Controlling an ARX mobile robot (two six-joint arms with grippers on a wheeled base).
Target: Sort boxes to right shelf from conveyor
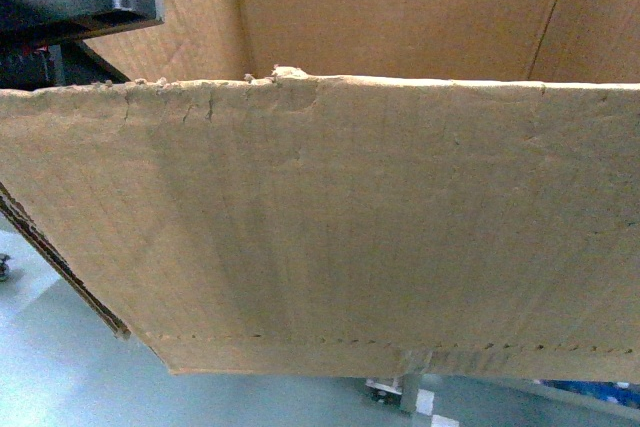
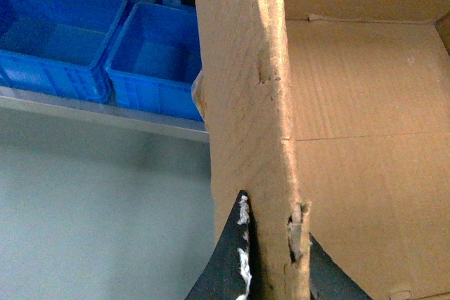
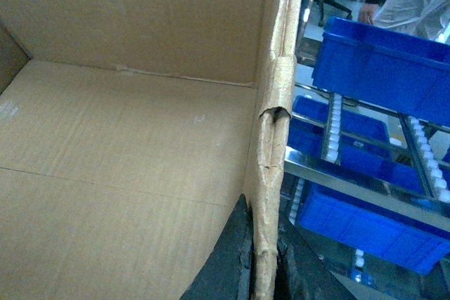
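A large brown corrugated cardboard carton [image 1: 330, 227] with ragged torn edges is hanging lifted above the grey floor [image 1: 60, 377], the left gripper [image 2: 275, 261] and right gripper [image 3: 261, 265] each pinching an opposite side wall.

Ahead: my view blocked by big brown cardboard carton [image 1: 330, 227].
Right: blue plastic bins [image 3: 380, 61] on steel roller rack [image 3: 351, 173], close beside carton wall.
Inside: carton open.

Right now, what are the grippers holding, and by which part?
Both hold the cardboard carton: left gripper pinches its torn left wall edge, right gripper its torn right wall edge.
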